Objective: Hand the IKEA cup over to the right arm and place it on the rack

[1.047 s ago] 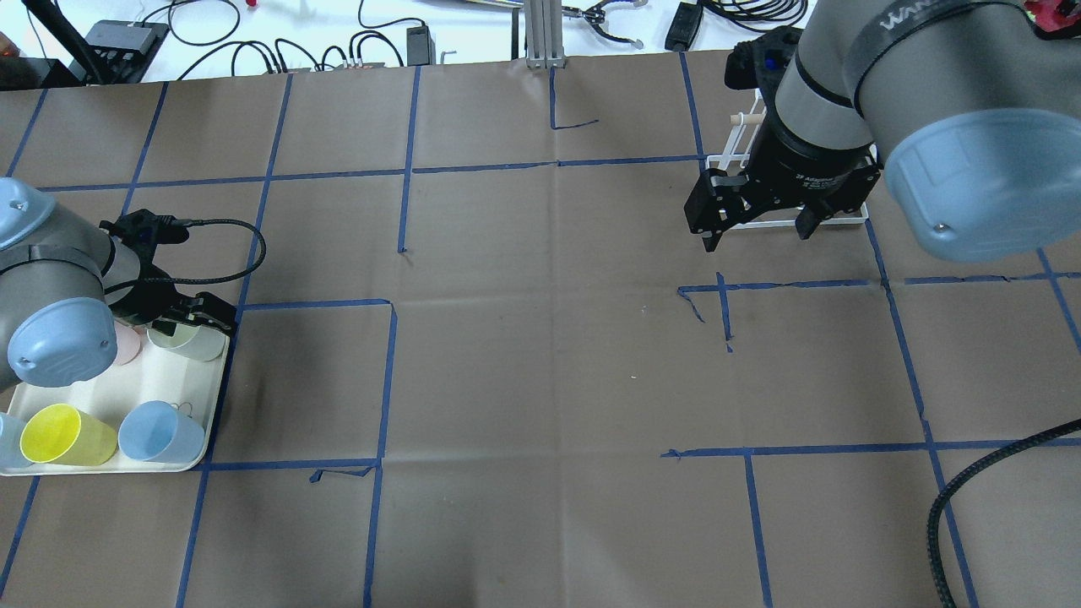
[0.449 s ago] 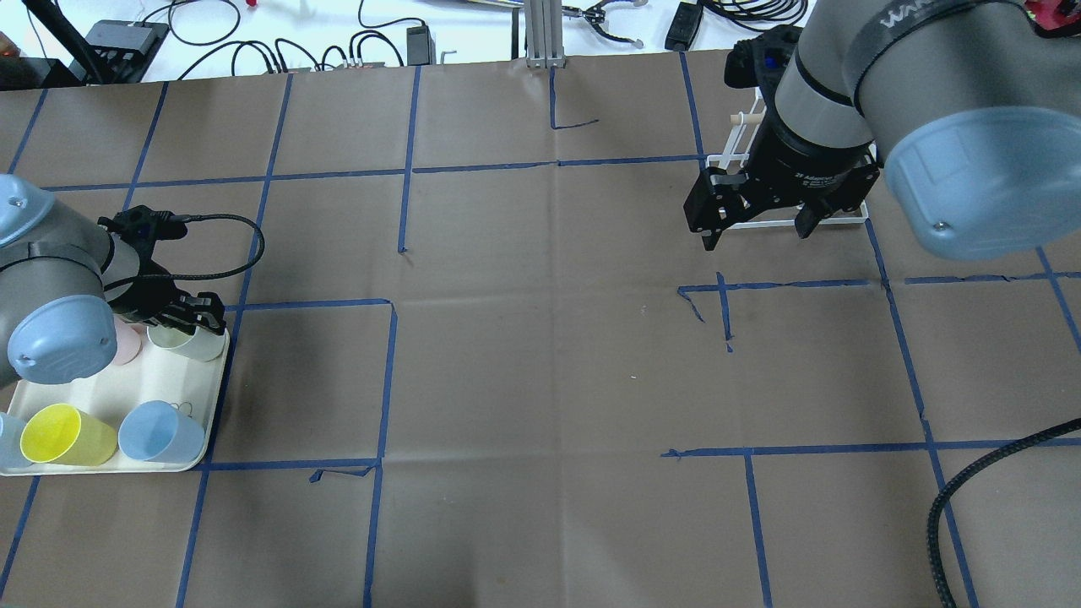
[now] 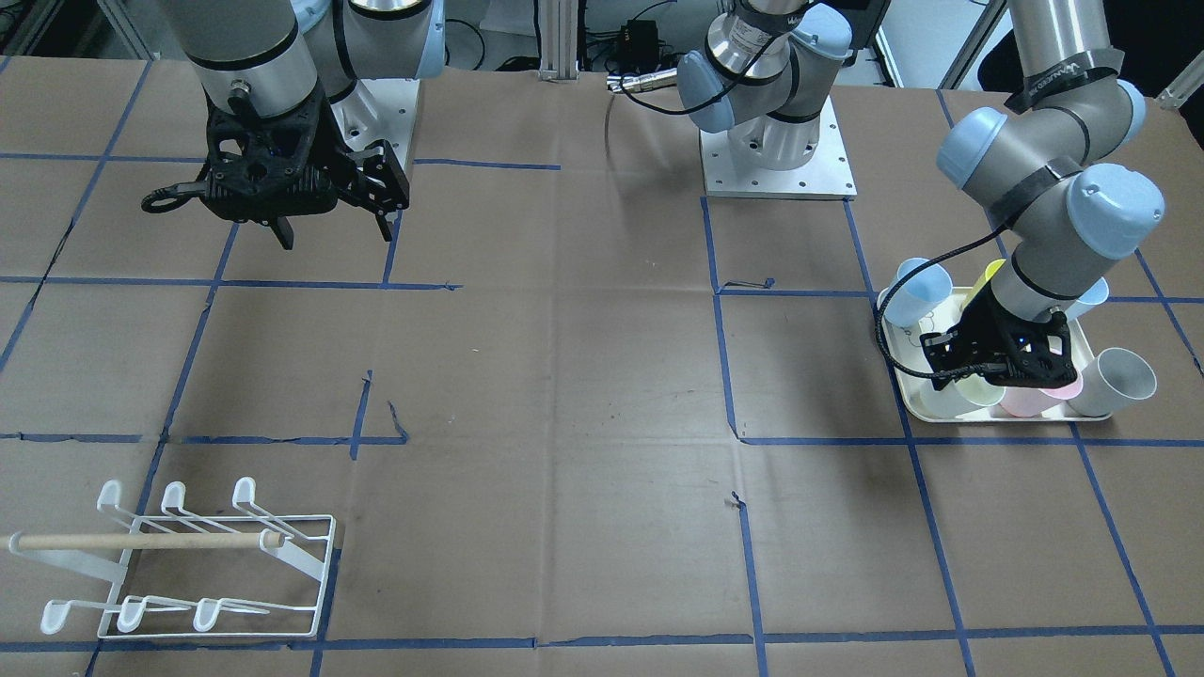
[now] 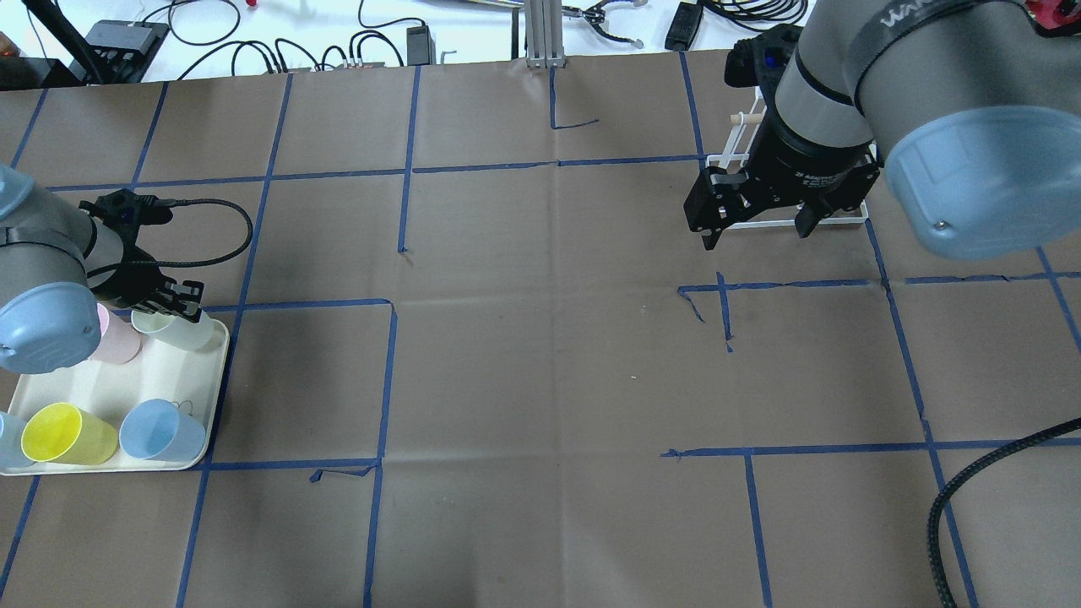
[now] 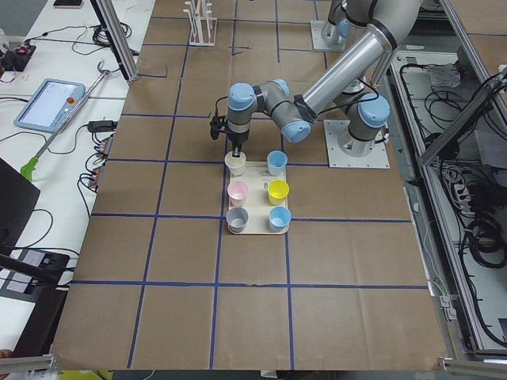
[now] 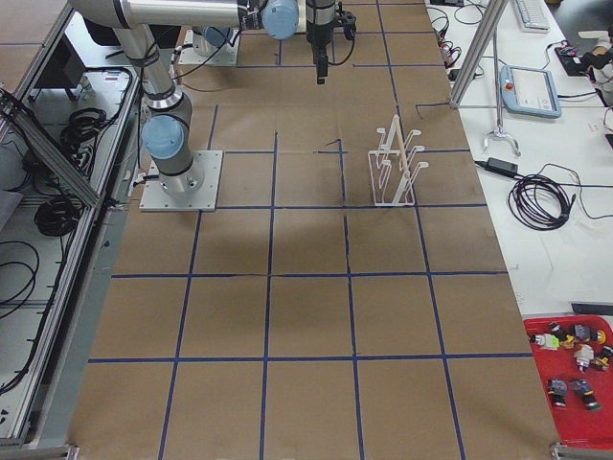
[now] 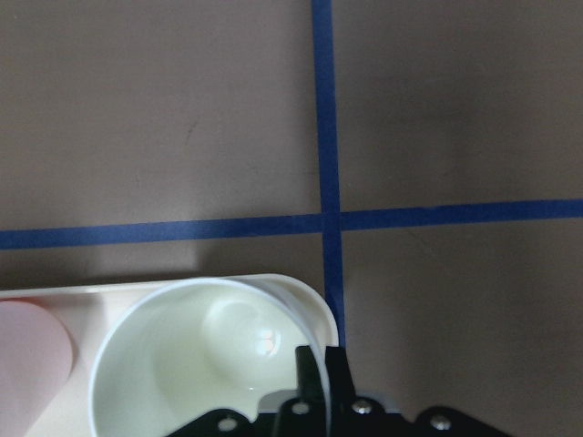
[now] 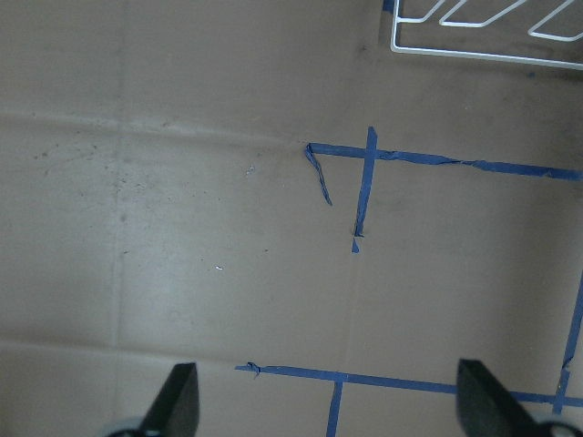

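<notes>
A pale cream IKEA cup (image 4: 177, 332) stands at the far right corner of the cream tray (image 4: 101, 384). My left gripper (image 4: 173, 297) is shut on its rim: in the left wrist view the fingers (image 7: 321, 382) pinch the wall of the cup (image 7: 191, 355). It shows too as the cup (image 3: 969, 395) under the left gripper (image 3: 997, 362). The right arm's gripper (image 4: 754, 238) hangs open and empty above the table, in front of the white wire rack (image 3: 188, 555). Its fingertips stand wide apart in the right wrist view, with the rack (image 8: 474, 27) at the top edge.
On the tray also stand a pink cup (image 4: 114, 342), a yellow cup (image 4: 63, 435) and a blue cup (image 4: 160, 431). A grey-white cup (image 3: 1115, 381) sits at its outer corner. A black cable (image 4: 971, 490) hangs at the lower right. Brown paper with blue tape lines covers the table.
My left gripper has moved a little back and to the left, and the cream cup has shifted with it. The right gripper has stayed in place, open.
</notes>
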`<action>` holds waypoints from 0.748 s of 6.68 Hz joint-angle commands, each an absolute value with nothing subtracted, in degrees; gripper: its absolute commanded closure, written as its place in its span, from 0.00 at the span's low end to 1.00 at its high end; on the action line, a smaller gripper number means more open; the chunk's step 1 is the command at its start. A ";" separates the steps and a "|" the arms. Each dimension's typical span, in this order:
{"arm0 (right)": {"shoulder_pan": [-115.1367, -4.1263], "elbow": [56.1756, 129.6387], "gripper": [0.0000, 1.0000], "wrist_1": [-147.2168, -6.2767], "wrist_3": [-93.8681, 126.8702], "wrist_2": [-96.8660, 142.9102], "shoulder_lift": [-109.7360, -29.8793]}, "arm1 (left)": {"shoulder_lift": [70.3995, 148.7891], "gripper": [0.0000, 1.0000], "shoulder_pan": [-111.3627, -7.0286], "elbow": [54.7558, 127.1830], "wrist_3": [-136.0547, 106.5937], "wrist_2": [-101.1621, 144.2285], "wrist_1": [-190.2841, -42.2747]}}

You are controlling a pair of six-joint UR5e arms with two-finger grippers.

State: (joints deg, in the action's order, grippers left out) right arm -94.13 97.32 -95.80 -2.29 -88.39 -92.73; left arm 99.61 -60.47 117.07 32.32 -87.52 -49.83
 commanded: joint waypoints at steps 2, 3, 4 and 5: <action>-94.04 97.29 0.00 -96.85 0.33 -87.81 -92.90 | 97.12 1.00 -60.73 106.41 30.08 -86.93 -64.60; -94.13 97.47 0.00 -101.38 3.83 -84.50 -92.81 | 97.29 1.00 -60.91 99.56 29.71 -85.62 -71.56; -94.13 98.08 0.00 -105.78 5.87 -79.94 -92.55 | 97.47 1.00 -60.91 93.49 29.79 -80.91 -77.02; -94.13 99.13 0.00 -112.08 8.67 -75.54 -91.94 | 98.08 1.00 -61.78 89.16 30.06 -78.25 -77.78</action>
State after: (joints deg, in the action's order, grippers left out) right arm -94.12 98.14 -105.55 5.54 -80.55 -92.49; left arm 97.60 -61.10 95.03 29.93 -81.76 -74.68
